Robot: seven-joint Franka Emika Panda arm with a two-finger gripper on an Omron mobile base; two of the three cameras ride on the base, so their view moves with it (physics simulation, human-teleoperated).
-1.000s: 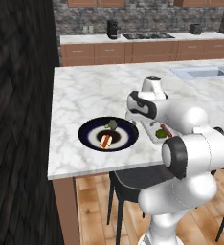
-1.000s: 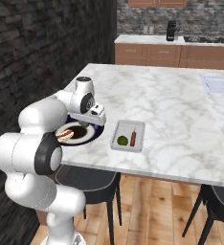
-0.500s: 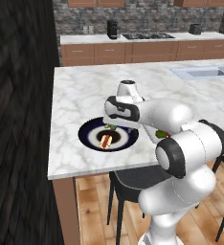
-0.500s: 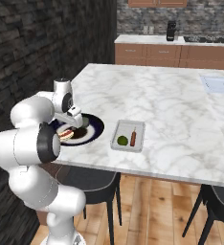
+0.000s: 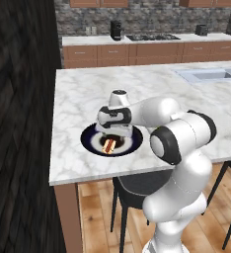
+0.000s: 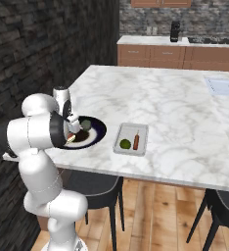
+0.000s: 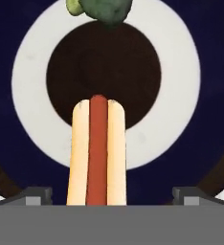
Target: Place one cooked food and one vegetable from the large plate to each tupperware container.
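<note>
Hand view: hot dog (image 7: 97,150) between parted pincer (image 7: 112,195) tips.

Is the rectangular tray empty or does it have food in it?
Not empty: the rectangular tray holds a green vegetable and a sausage.

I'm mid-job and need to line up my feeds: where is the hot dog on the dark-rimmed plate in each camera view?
Left base view: the hot dog lies near the plate's front, just below the gripper.
Right base view: a glimpse of it at the plate's left, beside the arm.
Hand view: the hot dog runs up from bottom centre between the fingertips.
Shared landmark: the large plate.
</note>
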